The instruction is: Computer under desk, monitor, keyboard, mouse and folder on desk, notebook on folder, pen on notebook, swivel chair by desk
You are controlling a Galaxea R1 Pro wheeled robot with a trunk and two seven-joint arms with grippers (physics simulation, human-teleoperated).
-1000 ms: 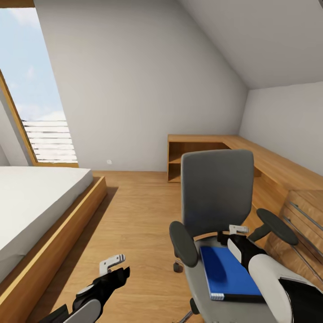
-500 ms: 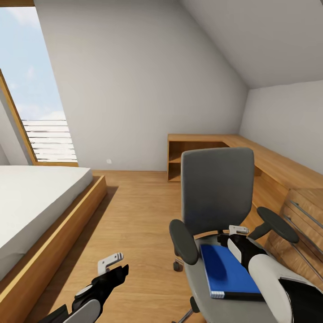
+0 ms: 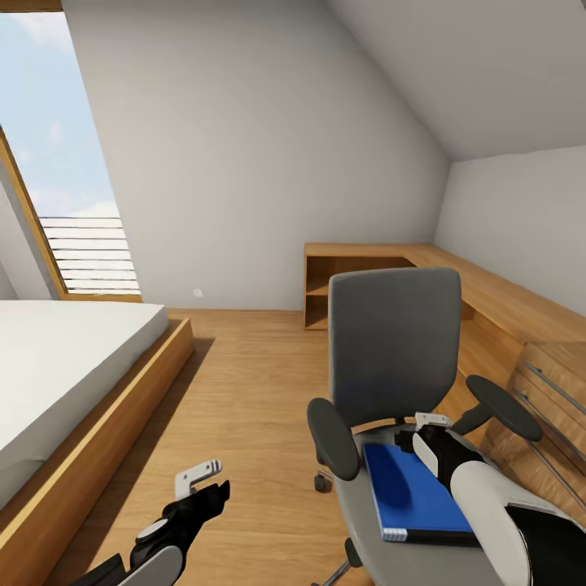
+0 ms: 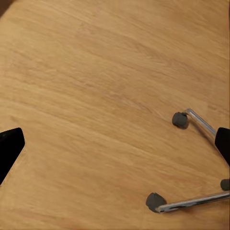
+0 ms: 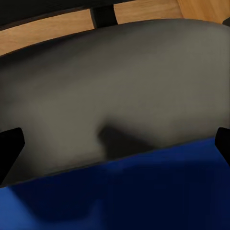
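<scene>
Sloped grey walls enclosed the folder (image 3: 415, 492), unmoved on the swivel chair (image 3: 395, 358) seat, right gripper (image 3: 431, 421) open, empty at its one o'clock, left gripper (image 3: 198, 478) open over floor.

oak floor (image 3: 244, 382) | swivel chair (image 3: 395, 342) stands on casters | folder (image 3: 415, 492) flat on seat

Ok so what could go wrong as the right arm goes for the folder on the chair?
The swivel chair sits on casters, so a push from the right gripper could roll or spin it away. The folder lies flat on the seat, so the fingers may slide over it or nudge it off.
</scene>
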